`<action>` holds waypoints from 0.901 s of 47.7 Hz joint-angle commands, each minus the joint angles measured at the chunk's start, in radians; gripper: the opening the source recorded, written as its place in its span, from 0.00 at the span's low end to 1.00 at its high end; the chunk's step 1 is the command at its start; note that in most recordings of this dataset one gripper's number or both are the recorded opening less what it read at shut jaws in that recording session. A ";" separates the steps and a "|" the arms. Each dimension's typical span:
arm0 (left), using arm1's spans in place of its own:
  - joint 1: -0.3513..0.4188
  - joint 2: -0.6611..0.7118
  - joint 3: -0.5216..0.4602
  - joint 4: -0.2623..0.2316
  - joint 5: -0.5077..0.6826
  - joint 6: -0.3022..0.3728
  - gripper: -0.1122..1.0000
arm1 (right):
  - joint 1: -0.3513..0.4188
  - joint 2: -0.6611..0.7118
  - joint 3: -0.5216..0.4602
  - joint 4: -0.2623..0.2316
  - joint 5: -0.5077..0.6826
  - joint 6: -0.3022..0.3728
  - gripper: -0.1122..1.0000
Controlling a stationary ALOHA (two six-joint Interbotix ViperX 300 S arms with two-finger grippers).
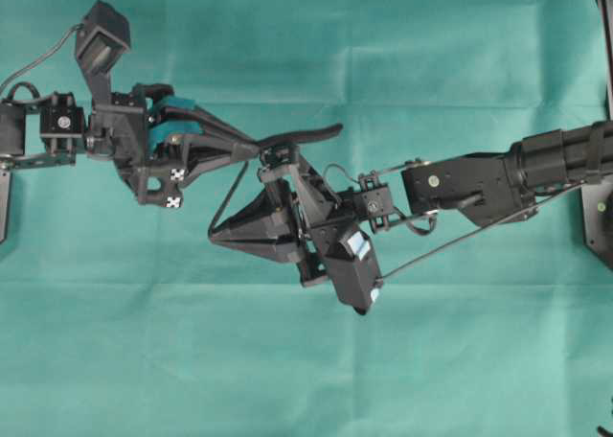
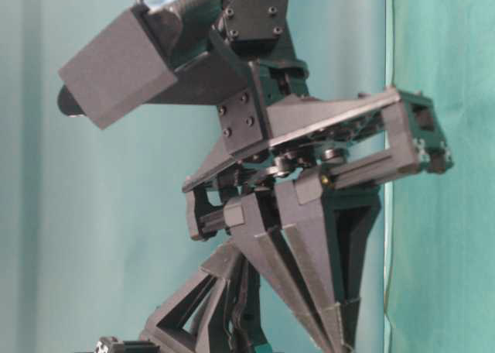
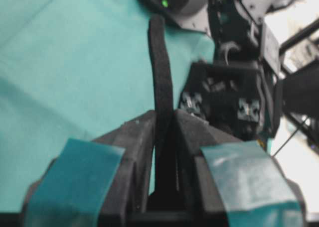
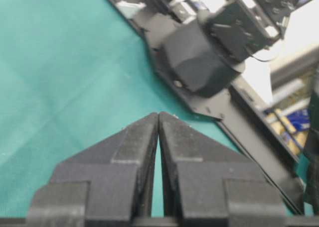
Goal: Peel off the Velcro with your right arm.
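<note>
Seen from overhead: 2 arms meeting near the middle of a bench [image 1: 306, 360] draped in teal cloth.

Left tool [image 1: 257, 149], with teal parts and checkered tags, reaching in from the left; jaws nearly together, pinching 1 end of the Velcro [image 1: 305, 135]. Strap running rightward from those jaws, thin and matte black, slightly curved, its far end free above the cloth. In the left wrist view, same strap [image 3: 160, 72] standing up out of the narrow gap between 2 teal-taped fingers [image 3: 82, 187], gripped there, leaning a little left toward its top.

Right arm [image 1: 536, 164], all black, coming in from the right edge, wrist bent toward the lower left. Right tool [image 1: 215, 234] fully closed, tips meeting at a point, holding 1 thin peeled layer of the Velcro; lying just below the strap and the left tool in the overhead view. In the right wrist view, the 2 black fingers [image 4: 124, 147] pressed tip to tip over bare teal cloth. Table-level view: closed pointed jaws angled downward, camera block above.
</note>
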 commanded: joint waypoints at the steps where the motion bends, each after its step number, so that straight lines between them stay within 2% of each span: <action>1: 0.020 -0.008 -0.014 0.000 -0.017 0.003 0.19 | 0.025 -0.014 -0.020 -0.003 0.003 0.000 0.02; 43: 0.051 -0.008 -0.011 0.002 -0.017 0.003 0.19 | 0.061 -0.014 -0.012 -0.003 0.035 0.000 0.02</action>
